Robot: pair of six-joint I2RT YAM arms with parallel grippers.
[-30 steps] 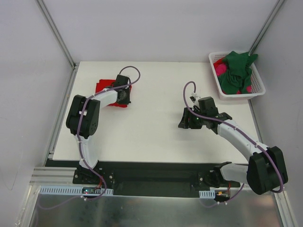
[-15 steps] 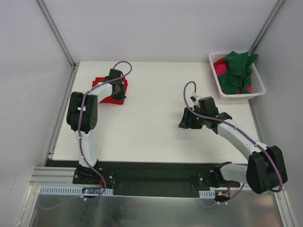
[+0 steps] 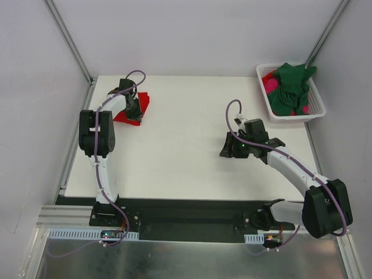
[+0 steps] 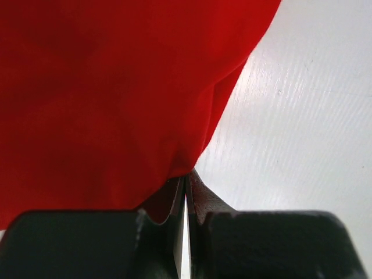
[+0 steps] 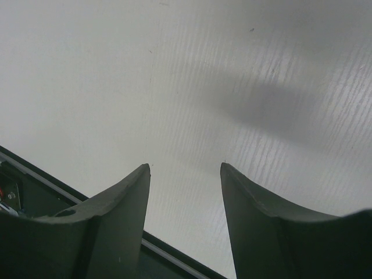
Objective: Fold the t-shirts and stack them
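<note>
The red t-shirt [image 3: 133, 108] lies folded at the far left of the white table [image 3: 186, 116]. My left gripper [image 3: 133, 108] is on it, its jaws shut on an edge of the red t-shirt [image 4: 99, 99], which fills the upper left of the left wrist view. The dark green t-shirt [image 3: 290, 87] and the magenta-pink t-shirt [image 3: 271, 85] lie crumpled in the white basket [image 3: 317, 110] at the far right. My right gripper [image 3: 226, 148] is open and empty, low over the bare table [image 5: 186, 75] right of centre, with its fingers [image 5: 119, 203] apart.
Metal frame posts [image 3: 70, 40] rise at the table's back corners. The dark base rail [image 3: 186, 215] runs along the near edge and shows in the right wrist view [image 5: 35, 186].
My left gripper has dragged the red t-shirt left and toward the far left corner. The right arm has not moved.
</note>
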